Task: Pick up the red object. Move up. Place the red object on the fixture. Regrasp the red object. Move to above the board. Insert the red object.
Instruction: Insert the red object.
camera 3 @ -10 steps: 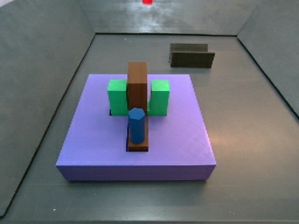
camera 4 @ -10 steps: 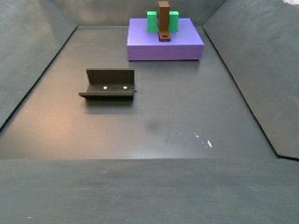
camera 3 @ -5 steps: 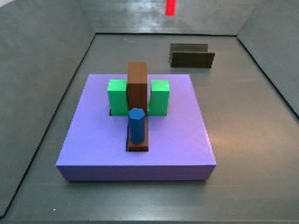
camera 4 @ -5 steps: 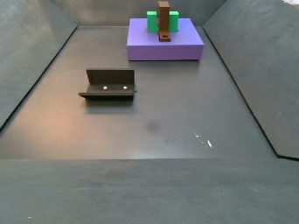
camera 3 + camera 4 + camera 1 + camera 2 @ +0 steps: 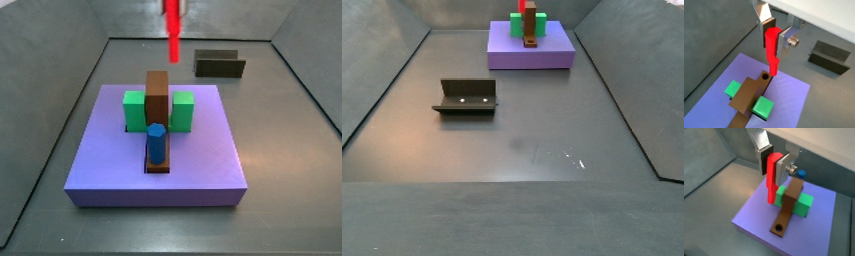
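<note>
Claw hung above board, clamped on upper end of red object; silver fingers flanked it in both wrist views. Red object vertical, lower tip clear of brown bar, hanging over bar's far end in side view. Hole in bar end just left of tip in wrist view. Green block straddled bar; blue peg upright at bar's near end. Fixture on worktop, well apart from board.
</note>
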Robot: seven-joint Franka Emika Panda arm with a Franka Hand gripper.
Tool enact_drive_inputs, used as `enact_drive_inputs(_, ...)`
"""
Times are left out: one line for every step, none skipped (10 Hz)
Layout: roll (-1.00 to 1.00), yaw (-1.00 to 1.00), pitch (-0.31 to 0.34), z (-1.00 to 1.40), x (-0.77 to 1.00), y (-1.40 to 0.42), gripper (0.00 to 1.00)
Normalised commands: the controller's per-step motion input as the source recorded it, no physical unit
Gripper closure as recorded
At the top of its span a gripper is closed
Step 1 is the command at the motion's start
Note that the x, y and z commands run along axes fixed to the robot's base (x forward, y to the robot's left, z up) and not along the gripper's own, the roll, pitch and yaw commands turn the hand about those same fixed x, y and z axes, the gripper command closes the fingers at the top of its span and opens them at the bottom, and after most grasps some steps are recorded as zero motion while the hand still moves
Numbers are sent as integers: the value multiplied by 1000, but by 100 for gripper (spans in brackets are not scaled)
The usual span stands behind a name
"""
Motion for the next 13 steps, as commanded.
enact_drive_inputs(260,-123,-176,-357,-126,146,100)
enact_drive_inputs(181,-34,-134,-343,-131,174,100)
enact_drive_inputs(263,-23,-57,-331,-129,6,100)
enact_drive_inputs(309,-49,-1,-417,-251,0,100)
enact_drive_inputs(197,-54,139,-526,0,0,100)
enact_drive_inputs(211,-86,170,-343,91,0,100)
enact_drive_inputs(117,-106,174,-294,0,0,100)
enact_drive_inputs(59,-77,177,-220,51,0,100)
enact_drive_inputs(21,-74,160,-189,69,0,100)
enact_drive_inputs(50,-134,159,-197,0,0,100)
enact_drive_inputs(0,-143,144,-120,0,0,100)
enact_drive_inputs(0,-103,126,-74,0,-34,100)
enact_drive_inputs(0,-100,113,-91,3,-26,100)
